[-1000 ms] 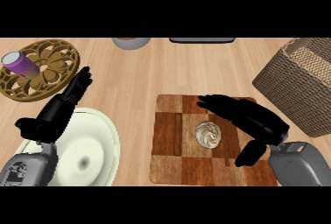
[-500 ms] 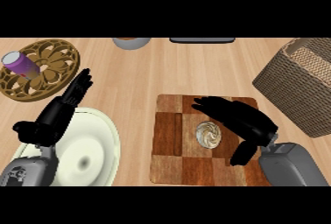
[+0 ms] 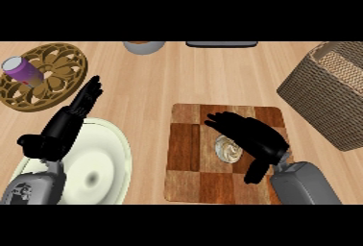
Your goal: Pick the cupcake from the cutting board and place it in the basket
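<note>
Cupcake [image 3: 227,149]: sat on the cutting board [image 3: 190,168], right-of-centre squares, well apart from the basket [image 3: 319,96].
Basket: brown wicker, far right of the tabletop [image 3: 199,72], only a bit of its inside showing.
Carved dish [image 3: 56,62]: top left, purple cup [image 3: 22,71] standing on it.
Right hand [image 3: 257,137]: right over the cupcake, fingers [image 3: 223,120] spread and fairly straight, reaching past its far side, thumb on the near side, not curled round anything.
Cupcake look: small, round, pale swirly top, partly hidden by the palm.
Left hand [image 3: 67,122]: resting open, fingers up, over the white plate [image 3: 102,163] rim.
</note>
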